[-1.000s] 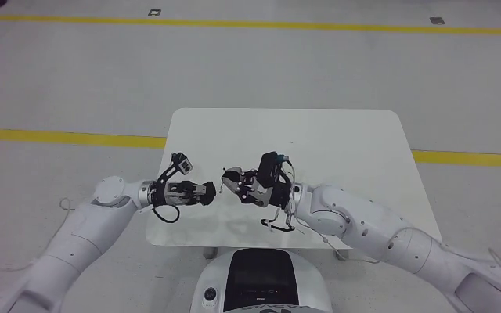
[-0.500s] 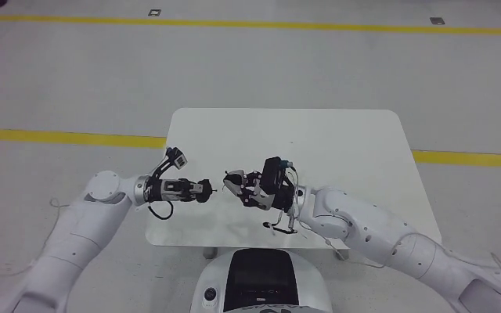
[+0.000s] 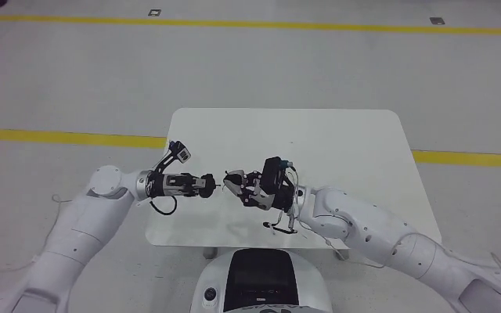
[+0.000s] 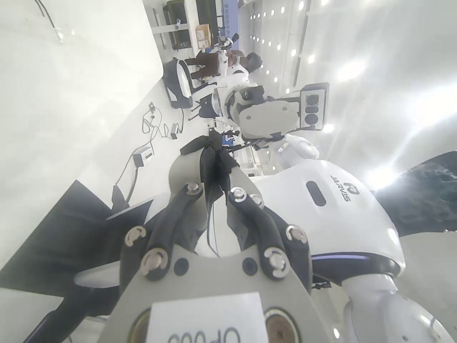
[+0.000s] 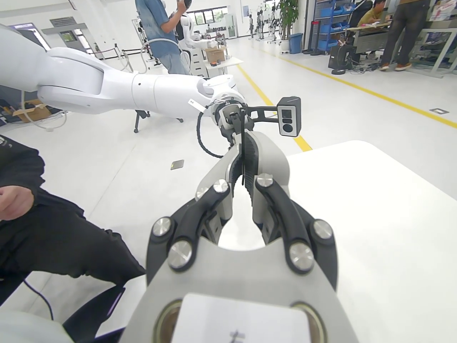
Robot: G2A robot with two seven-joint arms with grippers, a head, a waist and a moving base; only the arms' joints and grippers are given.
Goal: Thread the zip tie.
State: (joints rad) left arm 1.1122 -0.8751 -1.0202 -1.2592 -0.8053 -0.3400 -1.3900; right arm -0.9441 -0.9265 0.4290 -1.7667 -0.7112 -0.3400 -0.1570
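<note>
The zip tie is a thin black strap. In the right wrist view it runs between the fingers of my right gripper, which is shut on it. My left gripper is shut on a thin black strap too. In the top view the left gripper and the right gripper face each other tip to tip above the table's near left part, a small gap apart. The zip tie shows as a dark sliver between them. How its ends meet is too small to tell.
The white table lies bare under and behind the arms; its near left corner is just below the left arm. A loose black cable hangs from the left wrist.
My left gripper rose a little and turned slightly, staying near the right gripper. The right gripper shifted only slightly and stays shut.
</note>
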